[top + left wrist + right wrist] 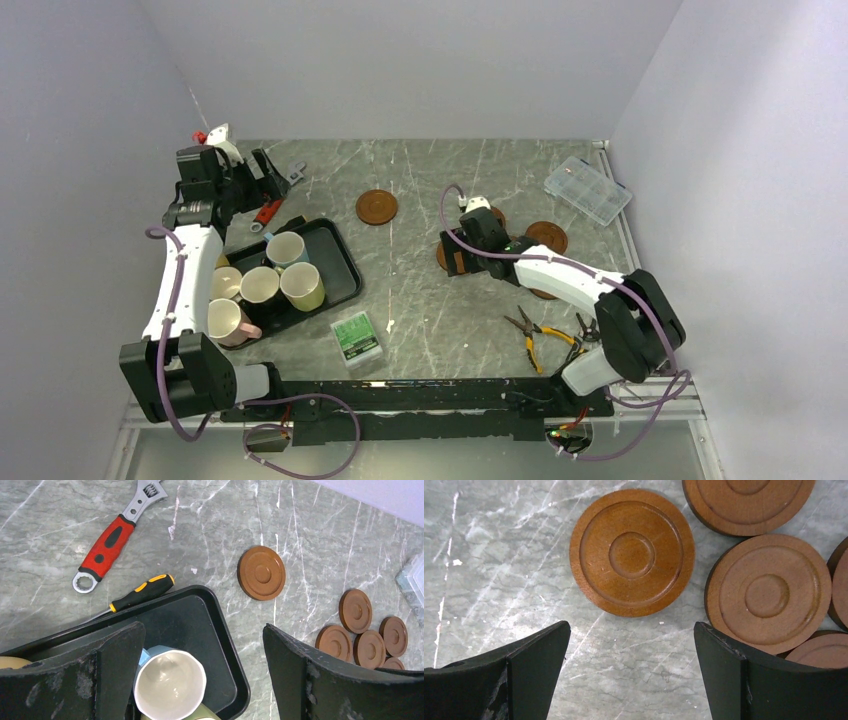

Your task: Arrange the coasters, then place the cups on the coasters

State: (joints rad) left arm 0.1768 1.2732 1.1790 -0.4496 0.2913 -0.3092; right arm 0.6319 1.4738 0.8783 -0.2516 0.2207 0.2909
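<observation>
Left gripper (202,630) released, empty, above black tray (336,258) at nine o'clock, cups (262,286) grouped inside, right gripper (631,626) released, empty, over clustered coasters (768,590) at three o'clock, lone coaster (377,207) apart at twelve o'clock.

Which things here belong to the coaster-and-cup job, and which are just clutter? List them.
Job: coasters; cups, standing in the black tray.
Lying about: wrench; screwdriver; pliers; clear compartment box; small green box.
</observation>
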